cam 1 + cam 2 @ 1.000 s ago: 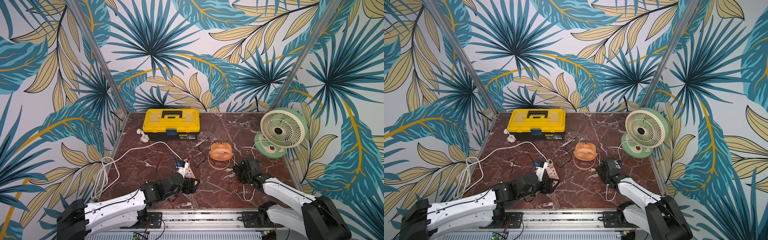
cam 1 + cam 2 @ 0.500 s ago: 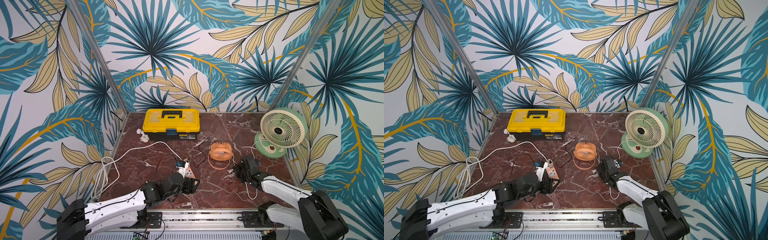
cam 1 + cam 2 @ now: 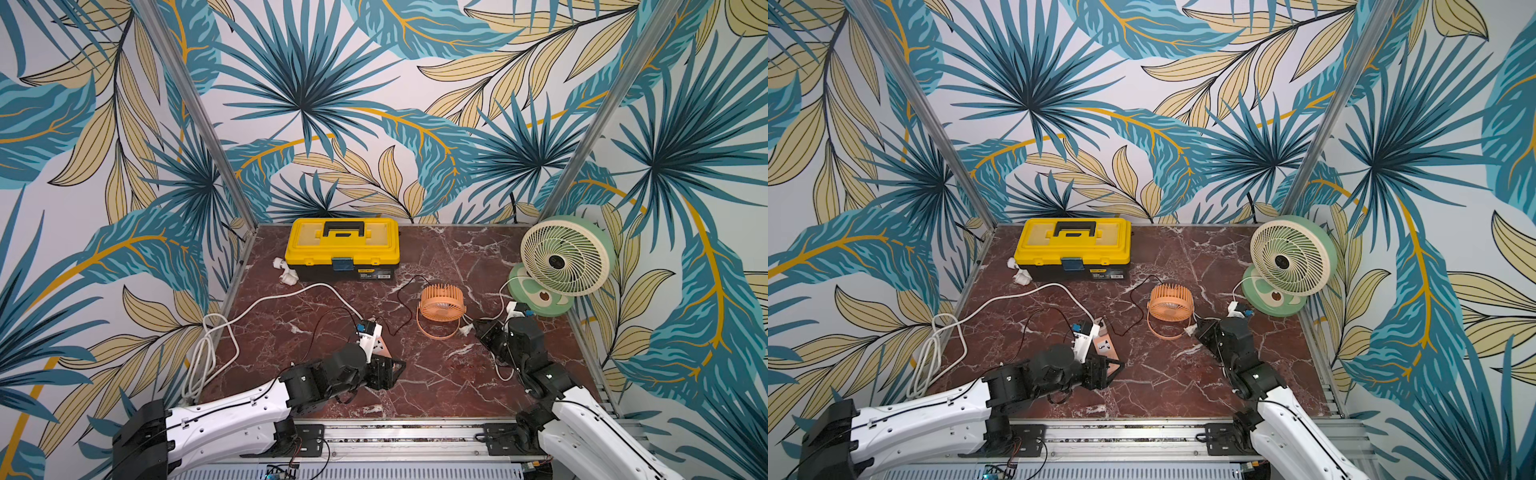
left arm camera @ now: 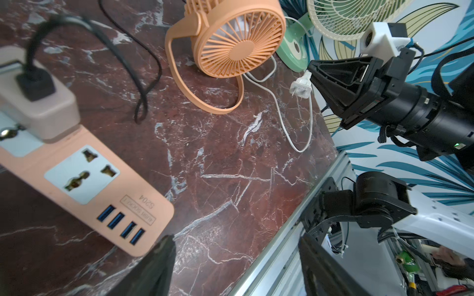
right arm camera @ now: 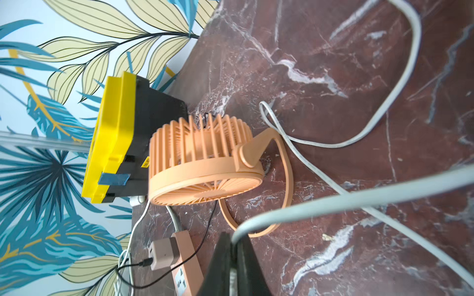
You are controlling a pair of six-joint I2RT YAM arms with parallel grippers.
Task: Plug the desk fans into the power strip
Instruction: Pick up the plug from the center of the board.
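On the red marble table (image 3: 436,374), the right tool (image 4: 310,73) is clamped on the desk fan's (image 3: 565,257) thin white cord (image 5: 333,200), just behind its plug (image 4: 298,88). The limp cord will likely swing, so the rigid plug body seems the better hold. The left tool (image 4: 238,251), jaws apart, hovers beside the light, probably slide-prone power strip (image 4: 128,194).

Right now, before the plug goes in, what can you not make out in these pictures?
- Plug, prongs: too small in both top views; the plug is outside the right wrist view.
- Power strip, second socket: covered by the adapter, left wrist view.
- Fan cord at the shut right gripper: blurred close to the lens, right wrist view.
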